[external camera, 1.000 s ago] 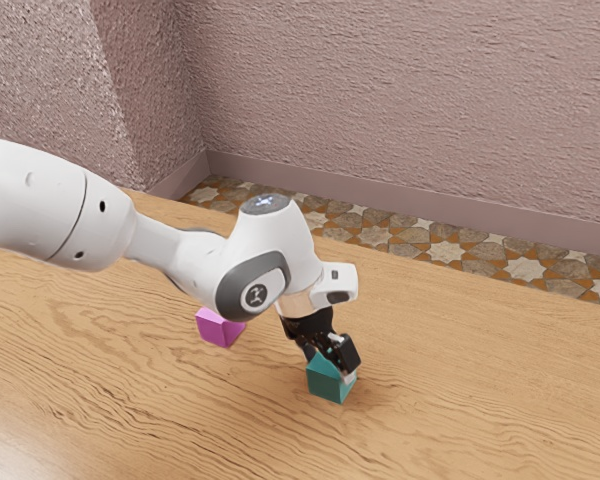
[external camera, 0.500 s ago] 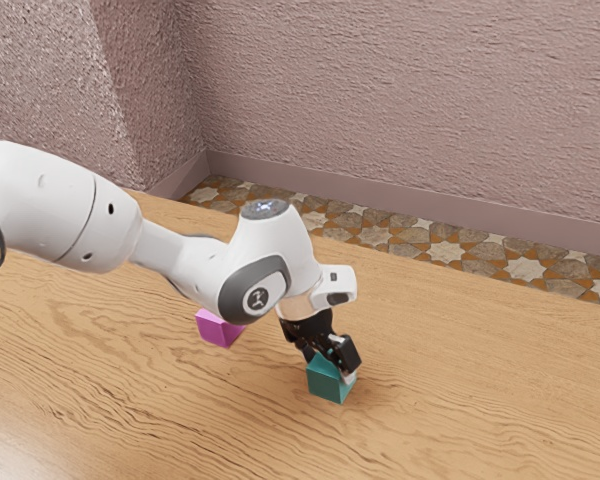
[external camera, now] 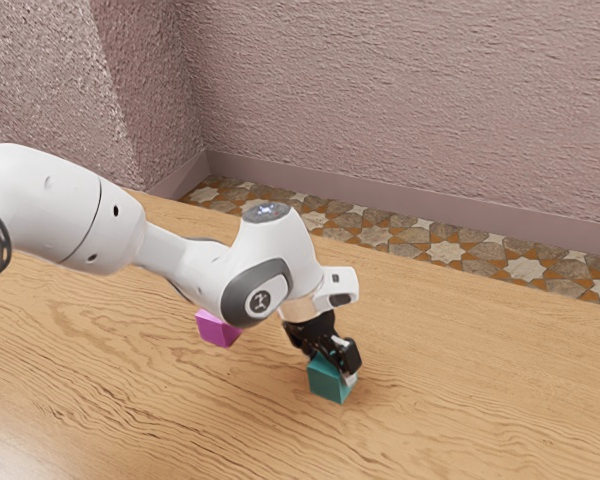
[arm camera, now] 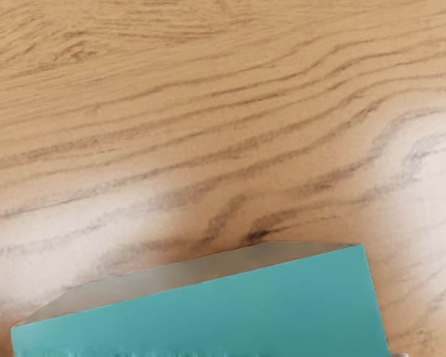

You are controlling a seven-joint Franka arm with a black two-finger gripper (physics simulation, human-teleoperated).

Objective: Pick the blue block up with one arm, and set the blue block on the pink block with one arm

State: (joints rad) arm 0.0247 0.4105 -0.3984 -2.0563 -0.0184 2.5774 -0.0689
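The blue block (external camera: 327, 382), teal in colour, rests on the wooden table (external camera: 460, 400). My gripper (external camera: 336, 358) is low over it, open, its black fingers reaching down around the block's top. In the wrist view the blue block (arm camera: 208, 309) lies flat on the wood just under my hand. The pink block (external camera: 216, 329) stands on the table toward the exterior view's left of the blue one, partly hidden behind my forearm.
The table's far edge runs behind the blocks, with a patterned tile floor (external camera: 430, 245) and a textured wall beyond it. Bare wood stretches toward the exterior view's right and front.
My hand has sunk a little lower onto the blue block. Both blocks stay where they were.
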